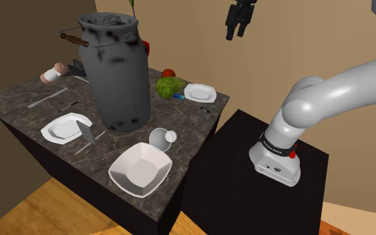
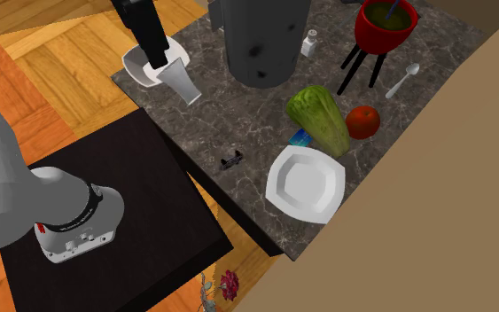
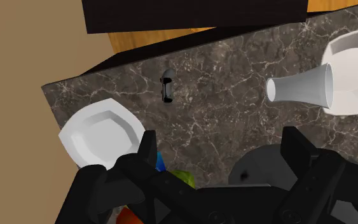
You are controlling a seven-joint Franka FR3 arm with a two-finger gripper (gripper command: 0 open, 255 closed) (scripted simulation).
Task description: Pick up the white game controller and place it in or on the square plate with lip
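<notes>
Fingers (image 3: 147, 147) spread and empty, the gripper (image 1: 237, 32) is hanging at the shoulder view's top centre. The controller (image 2: 231, 159), tiny and dark, is lying mid-frame in the second exterior view near the plate (image 2: 305, 182); a can (image 1: 116, 73) beyond is standing left of a pot (image 1: 145, 47).

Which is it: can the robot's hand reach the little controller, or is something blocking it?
Probably yes. The open gripper hangs high above the counter. The controller lies alone near its edge, apart from the plate and the tipped cup, with nothing over it.
</notes>
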